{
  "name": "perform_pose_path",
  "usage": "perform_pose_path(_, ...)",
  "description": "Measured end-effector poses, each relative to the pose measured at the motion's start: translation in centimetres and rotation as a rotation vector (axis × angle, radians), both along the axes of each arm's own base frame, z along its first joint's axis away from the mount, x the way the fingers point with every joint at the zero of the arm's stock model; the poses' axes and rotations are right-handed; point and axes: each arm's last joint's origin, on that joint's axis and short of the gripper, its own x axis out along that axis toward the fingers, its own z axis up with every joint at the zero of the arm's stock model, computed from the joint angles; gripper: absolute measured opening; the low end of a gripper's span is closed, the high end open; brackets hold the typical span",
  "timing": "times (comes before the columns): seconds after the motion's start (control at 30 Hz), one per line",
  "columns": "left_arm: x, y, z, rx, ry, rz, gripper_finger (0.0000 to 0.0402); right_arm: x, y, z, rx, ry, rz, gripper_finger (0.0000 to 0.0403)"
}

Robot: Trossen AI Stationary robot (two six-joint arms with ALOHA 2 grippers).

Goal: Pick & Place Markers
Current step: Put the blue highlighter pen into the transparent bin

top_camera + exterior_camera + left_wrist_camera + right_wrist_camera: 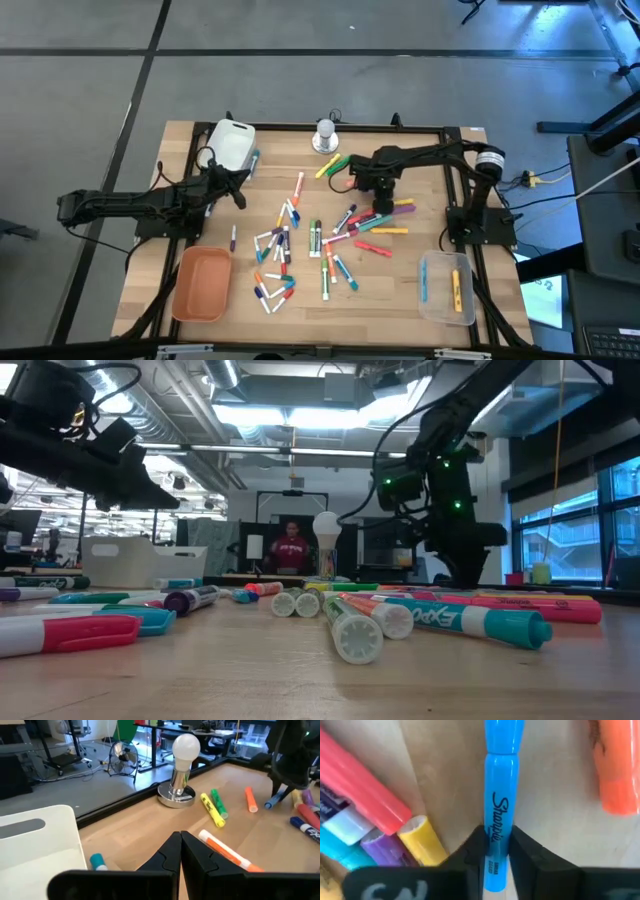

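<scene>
Dozens of markers [322, 240] lie spread over the middle of the wooden table [400, 290], some white with bright caps and some all 1 color. The right gripper [496, 851] is down low near the middle of the table, and its 2 dark fingers pinch a blue marker [501, 795] between them. In the right wrist view this blue pen lies on the wood with an orange marker [617, 767] off to 1 side and a pink marker [365, 787], a yellow marker [422, 840] and a purple marker [387, 850] bunched on the other side. The left gripper [179, 851] hangs over the table near the white tray [233, 143], and its fingers are pressed together with nothing in them. Ahead of it in the left wrist view are a white and orange marker [225, 851], a yellow pen [212, 810] beside a green pen [218, 803], and a light bulb on a round stand [179, 770]. An orange tray [201, 285] sits at the left front corner of the table. A clear tray [446, 288] sits at the right front corner with a few markers in it
</scene>
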Motion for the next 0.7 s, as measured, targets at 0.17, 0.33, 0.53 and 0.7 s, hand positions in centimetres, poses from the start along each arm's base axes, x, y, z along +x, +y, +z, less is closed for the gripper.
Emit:
perform_pose_path(0.17, 0.2, -0.1, -0.2, -0.044, -0.006, -0.027, 0.0006, 0.6, 1.1, 5.7, 0.021, -0.074, -0.146, 0.006)
perform_pose_path(0.33, 0.4, -0.2, -0.6, -0.12, -0.009, -0.088, 0.0006, -0.3, 5.2, 12.0, 0.004, -0.235, -0.33, 0.006)
perform_pose_path(0.53, 0.7, -0.4, -1.1, -0.183, 0.02, -0.147, 0.0006, -5.5, 13.6, 14.6, -0.005, -0.177, -0.693, 0.006)
perform_pose_path(0.7, 0.7, -0.4, -1.4, -0.182, 0.05, -0.145, 0.0006, -9.1, 19.8, 13.1, 0.018, -0.041, -0.927, 0.006)
